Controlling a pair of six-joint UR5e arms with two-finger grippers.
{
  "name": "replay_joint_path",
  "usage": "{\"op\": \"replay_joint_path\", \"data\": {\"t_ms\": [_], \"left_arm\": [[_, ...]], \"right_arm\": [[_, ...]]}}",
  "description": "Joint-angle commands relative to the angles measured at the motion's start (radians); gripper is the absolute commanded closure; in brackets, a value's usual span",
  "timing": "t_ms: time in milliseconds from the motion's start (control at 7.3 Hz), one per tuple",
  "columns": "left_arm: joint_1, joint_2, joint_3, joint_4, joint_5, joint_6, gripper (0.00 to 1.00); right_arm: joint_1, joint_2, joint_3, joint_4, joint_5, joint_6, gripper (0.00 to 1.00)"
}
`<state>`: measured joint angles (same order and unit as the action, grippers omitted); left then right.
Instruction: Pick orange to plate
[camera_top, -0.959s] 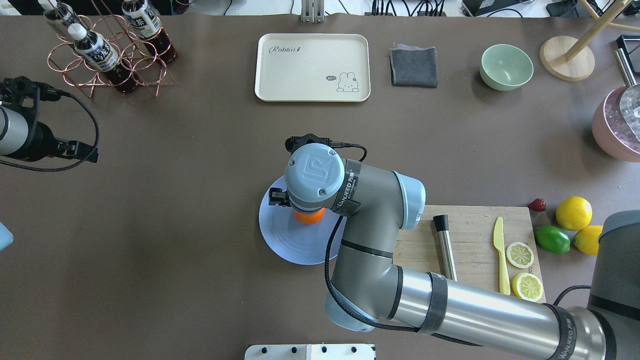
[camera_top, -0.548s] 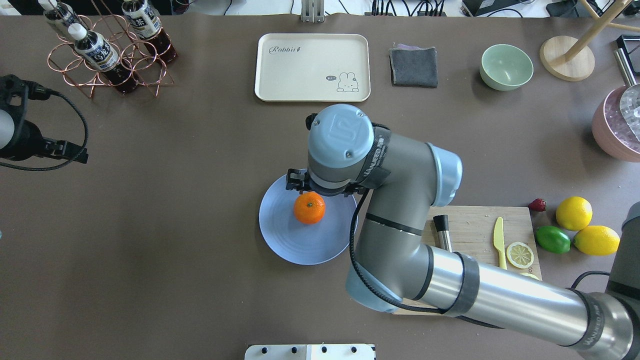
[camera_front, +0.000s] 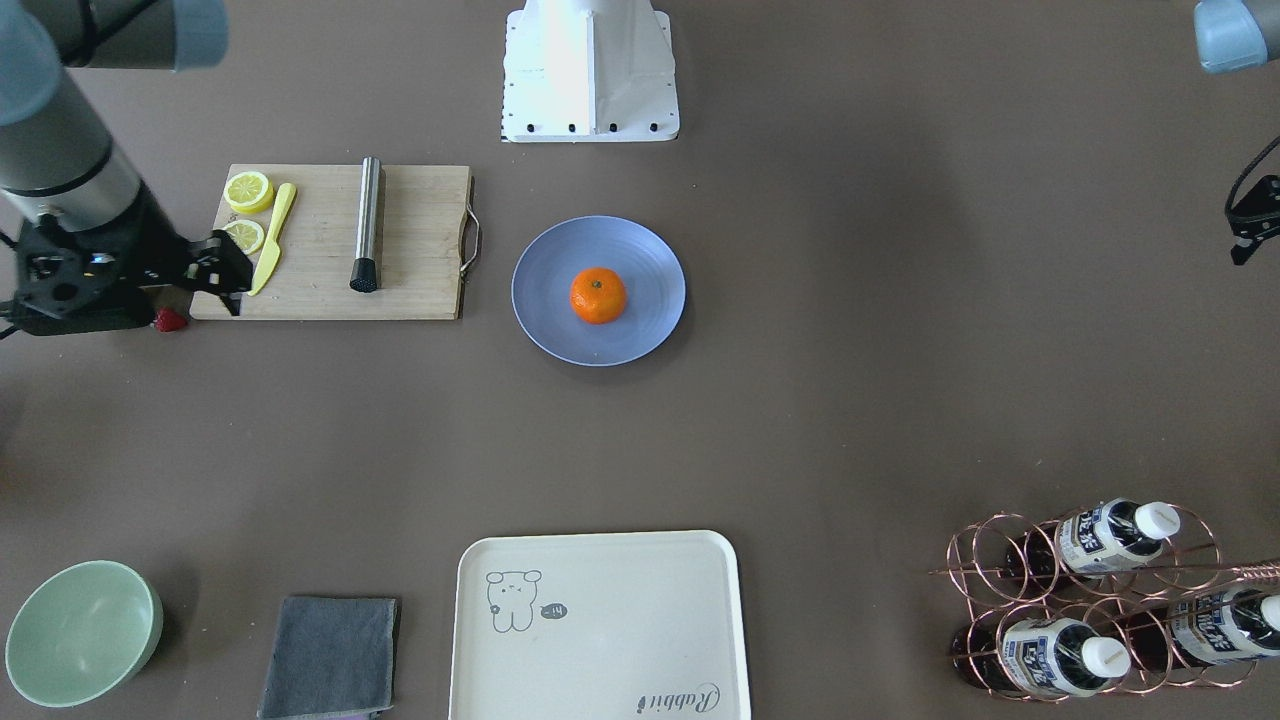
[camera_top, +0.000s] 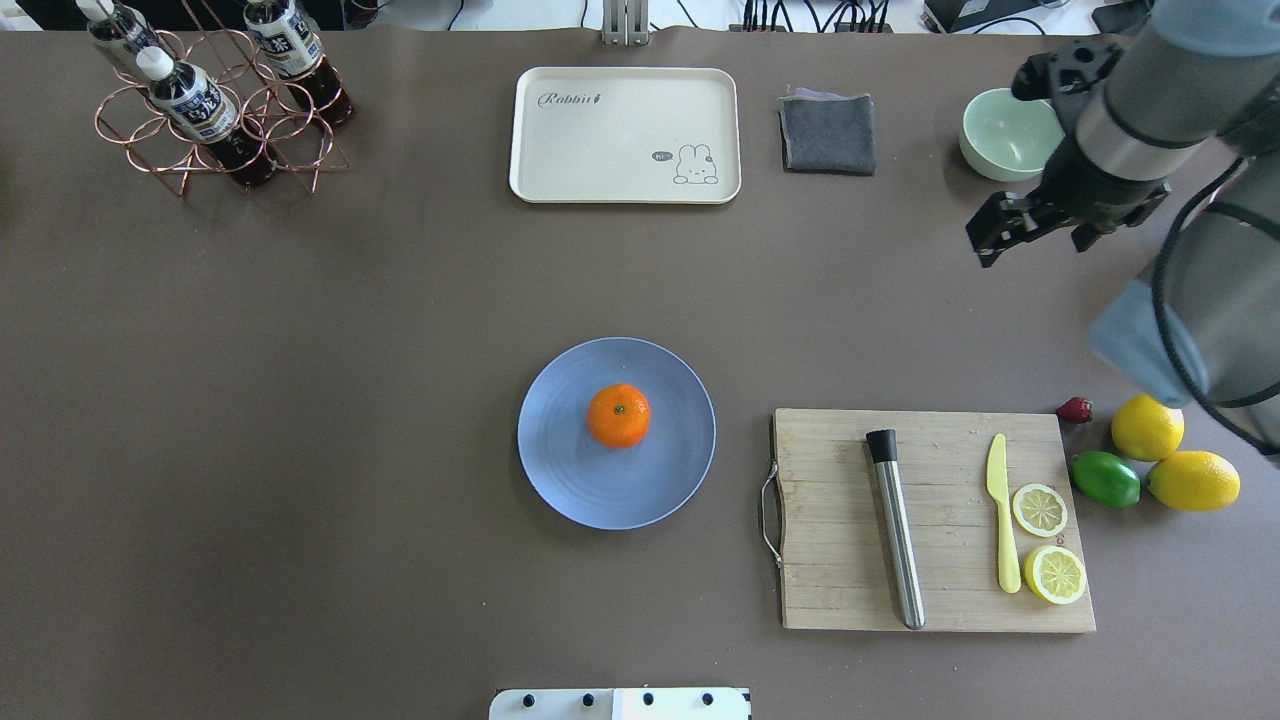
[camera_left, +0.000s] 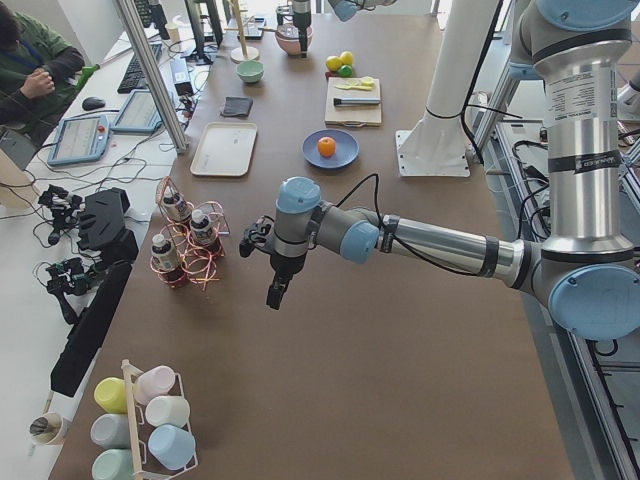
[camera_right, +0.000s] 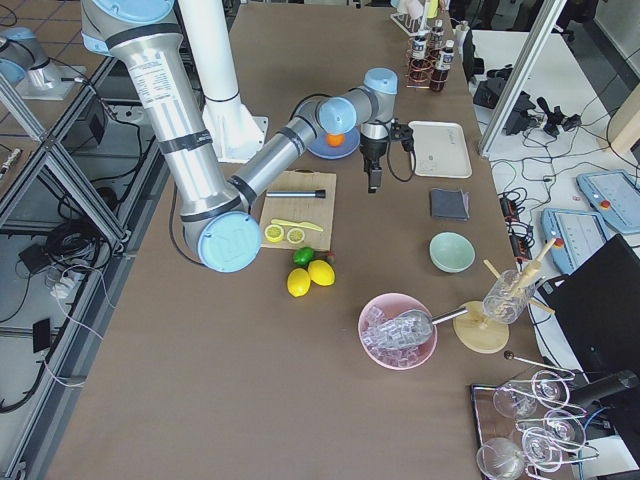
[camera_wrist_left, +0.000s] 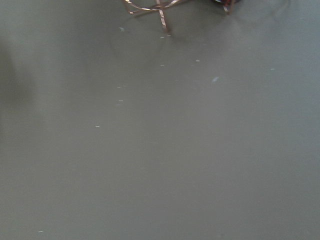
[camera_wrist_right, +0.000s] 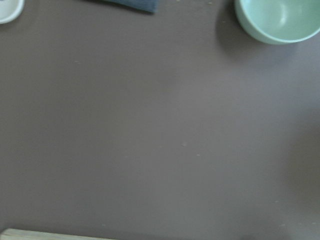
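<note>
The orange (camera_top: 618, 415) rests near the middle of the blue-lavender plate (camera_top: 560, 485), stem dot up, with nothing touching it; the front view also shows the orange (camera_front: 598, 295) on the plate (camera_front: 548, 325). My right gripper (camera_top: 992, 240) hangs open and empty far to the right, near the pale green bowl; in the front view the right gripper (camera_front: 215, 275) sits beside the cutting board. My left gripper (camera_left: 273, 292) shows whole only in the left side view, hovering near the bottle rack, empty, and I cannot tell whether it is open. Neither wrist view shows fingers.
A wooden cutting board (camera_top: 830, 520) with a steel muddler (camera_top: 895, 540), a yellow knife and lemon slices lies right of the plate. Lemons (camera_top: 1147, 426) and a lime (camera_top: 1105, 478) sit beyond it. At the back stand a cream tray (camera_top: 625, 135), grey cloth (camera_top: 827, 132), green bowl (camera_top: 1010, 135) and bottle rack (camera_top: 215, 100).
The right arm has pulled off the plate and swung far right and back, leaving the orange on the plate. The left arm has slid out of the overhead view.
</note>
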<state>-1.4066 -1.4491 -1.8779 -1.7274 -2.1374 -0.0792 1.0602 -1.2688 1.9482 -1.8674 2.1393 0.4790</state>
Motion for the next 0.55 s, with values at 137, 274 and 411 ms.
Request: {"op": "replay_joint_path", "data": {"t_ms": [137, 274, 411], "left_arm": [[-0.153, -0.034, 0.038, 0.154, -0.018, 0.133, 0.02], [-0.153, -0.040, 0.055, 0.155, -0.045, 0.133, 0.02], [-0.155, -0.036, 0.065, 0.152, -0.105, 0.133, 0.02]], "right_arm": [[0.405, -0.158, -0.186, 0.004, 0.192, -0.469, 0.00], [0.456, -0.175, -0.228, 0.007, 0.180, -0.494, 0.00], [0.502, -0.197, -0.258, 0.032, 0.179, -0.507, 0.00]]}}
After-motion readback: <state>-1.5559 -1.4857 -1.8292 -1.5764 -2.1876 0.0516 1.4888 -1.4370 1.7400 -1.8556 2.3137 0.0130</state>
